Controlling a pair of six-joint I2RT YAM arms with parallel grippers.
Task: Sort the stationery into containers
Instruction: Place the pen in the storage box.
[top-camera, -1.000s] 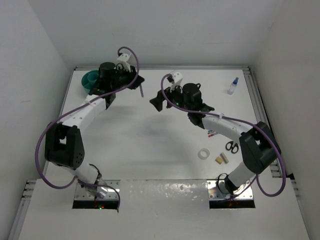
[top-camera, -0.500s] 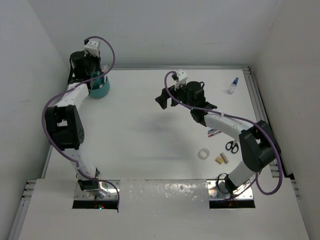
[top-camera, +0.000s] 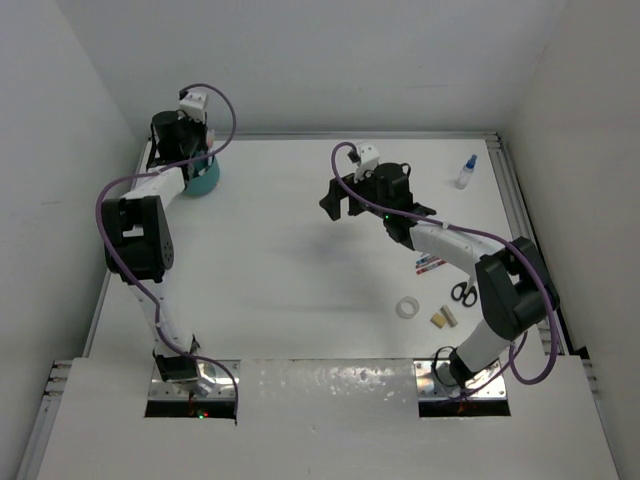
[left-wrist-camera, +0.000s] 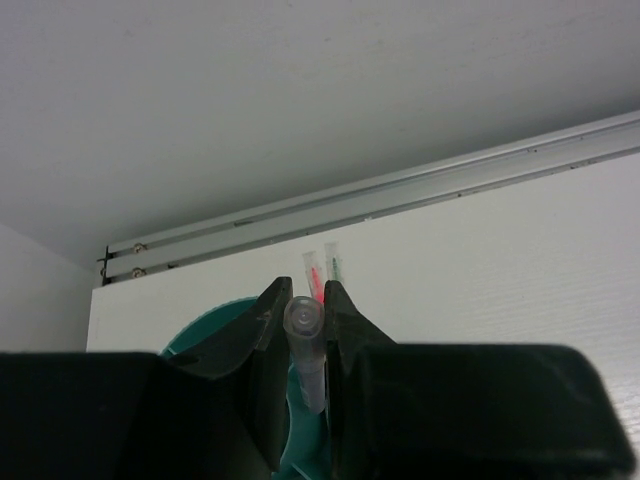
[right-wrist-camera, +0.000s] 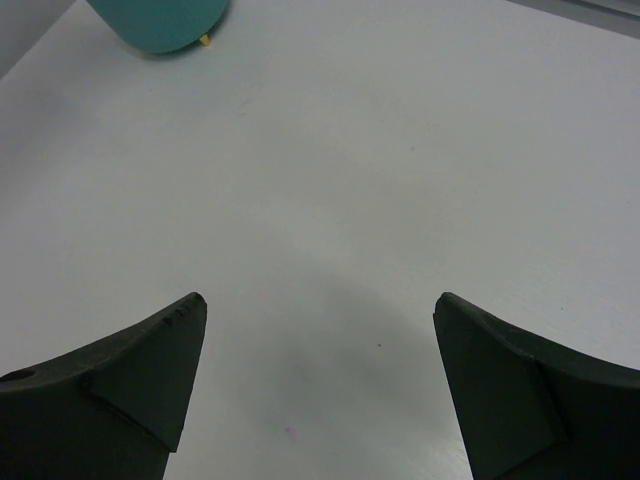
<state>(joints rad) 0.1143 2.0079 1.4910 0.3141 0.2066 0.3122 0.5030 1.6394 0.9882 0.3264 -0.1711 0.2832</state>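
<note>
Your left gripper (left-wrist-camera: 304, 300) is clamping a clear pen (left-wrist-camera: 307, 368) between its fingers. The pen is standing upright, top end poking just above the tips. The gripper is hanging right over the teal pot (left-wrist-camera: 212, 322) at the table's far left corner. Can't tell whether the pen's lower end is inside the pot. Past the fingers a red pen (left-wrist-camera: 313, 272) and a green pen (left-wrist-camera: 332, 266) are standing side by side, lower ends hidden.

Your right gripper (right-wrist-camera: 320, 300) is gaping wide, holding nothing, hovering over bare table (right-wrist-camera: 400, 150) mid-field, well apart from the pot. On the right the tape (top-camera: 406, 308), blocks (top-camera: 444, 318) and scissors (top-camera: 462, 292) are lying close together beside your right arm. More pens (top-camera: 428, 264) are peeking out from under that arm. The bottle (top-camera: 466, 172) is standing near the far right corner.
</note>
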